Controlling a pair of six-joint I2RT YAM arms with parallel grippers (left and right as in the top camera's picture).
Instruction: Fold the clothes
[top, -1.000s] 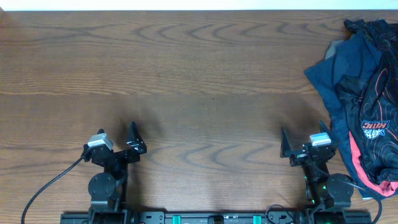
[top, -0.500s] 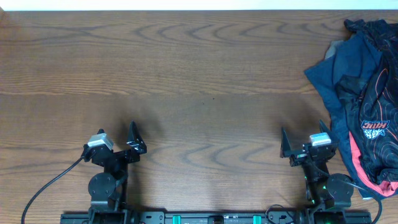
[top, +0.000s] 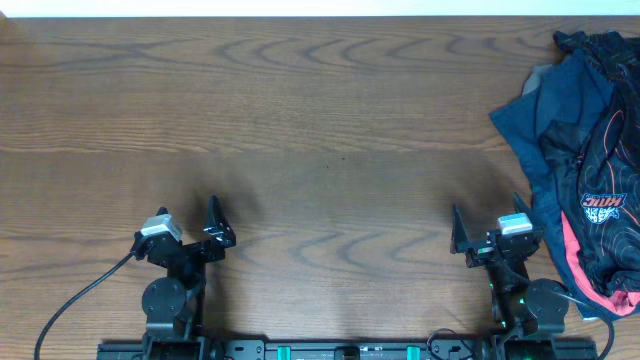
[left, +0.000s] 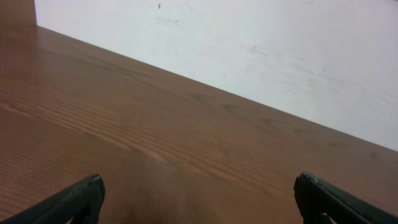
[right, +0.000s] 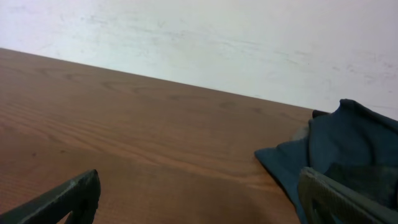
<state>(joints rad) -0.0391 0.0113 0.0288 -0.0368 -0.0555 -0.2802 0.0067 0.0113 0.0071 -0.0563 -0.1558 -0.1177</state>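
The right claw (top: 487, 212) stands wide open and empty, as the left claw (top: 183, 212) does, so it should reach to the clothes heap (top: 560, 150) at the table's (top: 320, 120) right edge and pinch only one edge of the black jersey (top: 606, 190).

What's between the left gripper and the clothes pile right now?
Overhead view: only bare table between the left gripper and the clothes; the right gripper sits just off that line, beside the pile.
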